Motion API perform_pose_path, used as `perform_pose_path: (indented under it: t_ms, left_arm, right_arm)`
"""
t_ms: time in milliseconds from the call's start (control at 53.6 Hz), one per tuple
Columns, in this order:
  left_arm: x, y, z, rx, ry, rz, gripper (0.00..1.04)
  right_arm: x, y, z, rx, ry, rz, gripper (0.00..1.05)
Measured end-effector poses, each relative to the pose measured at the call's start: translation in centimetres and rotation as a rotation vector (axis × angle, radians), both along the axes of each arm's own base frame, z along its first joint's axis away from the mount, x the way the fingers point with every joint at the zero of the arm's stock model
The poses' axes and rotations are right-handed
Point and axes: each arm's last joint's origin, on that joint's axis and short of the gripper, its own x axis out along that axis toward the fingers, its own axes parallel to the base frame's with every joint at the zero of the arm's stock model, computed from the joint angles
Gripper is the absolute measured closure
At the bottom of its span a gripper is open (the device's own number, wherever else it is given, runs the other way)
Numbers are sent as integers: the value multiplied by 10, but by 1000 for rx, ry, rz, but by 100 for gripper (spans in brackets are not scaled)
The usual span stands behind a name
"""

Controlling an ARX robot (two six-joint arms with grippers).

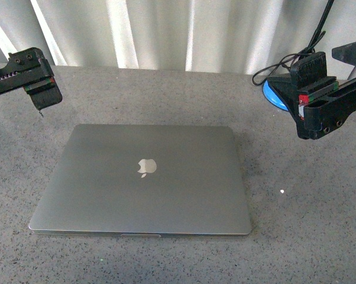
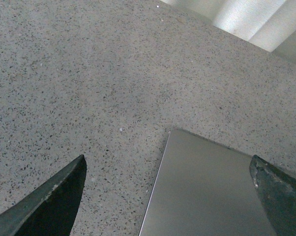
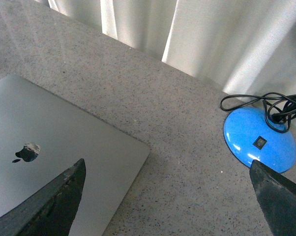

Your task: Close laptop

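The grey-silver laptop (image 1: pixel 143 180) lies flat on the speckled table with its lid shut, the pale apple logo (image 1: pixel 146 167) facing up. My left gripper (image 1: pixel 45 97) hangs open in the air off the laptop's far left corner; its wrist view shows that corner (image 2: pixel 207 191) between the spread fingers (image 2: pixel 52 204). My right gripper (image 1: pixel 311 106) is open too, raised off the far right corner. In the right wrist view the lid and logo (image 3: pixel 49 152) lie beside one finger (image 3: pixel 54 206). Neither gripper touches the laptop.
A blue round lamp base (image 1: pixel 278 94) with a coiled black cable (image 1: pixel 284 65) stands at the back right, close to my right gripper; the same lamp base (image 3: pixel 261 137) appears in the right wrist view. Pale curtains (image 1: pixel 178 32) close off the back. Grey speckled tabletop (image 1: pixel 308 225) surrounds the laptop.
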Motion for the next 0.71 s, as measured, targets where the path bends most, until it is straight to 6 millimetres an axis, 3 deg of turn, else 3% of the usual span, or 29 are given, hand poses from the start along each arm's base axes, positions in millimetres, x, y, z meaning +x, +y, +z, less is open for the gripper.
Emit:
perform_pose_path:
  t_ms: [130, 186, 298, 410, 485, 596, 652, 708]
  left_arm:
    - [0, 0, 0, -1, -3, -5, 7]
    - [-1, 2, -5, 15, -51, -62, 12]
    - [-24, 9, -19, 119, -204, -209, 36]
    - [-40, 17, -1, 196, -363, -218, 55]
    - [-64, 22, 20, 239, -513, -225, 74]
    - [-88, 28, 26, 260, -514, -224, 99]
    - [-96, 32, 28, 262, -510, -228, 101]
    - [-103, 37, 30, 263, -512, -243, 101]
  right_arm:
    - [0, 0, 0, 0, 0, 1, 10]
    - [0, 1, -1, -1, -14, -31, 11]
    - [-19, -15, -3, 113, -283, -389, 34]
    - [-38, -31, 7, 184, -369, -435, 53]
    - [-54, -41, 7, 201, -368, -441, 71]
    - [-72, -52, 5, 207, -356, -449, 96]
    - [-79, -55, 6, 210, -359, -447, 104]
    - [-86, -59, 6, 214, -357, -451, 104]
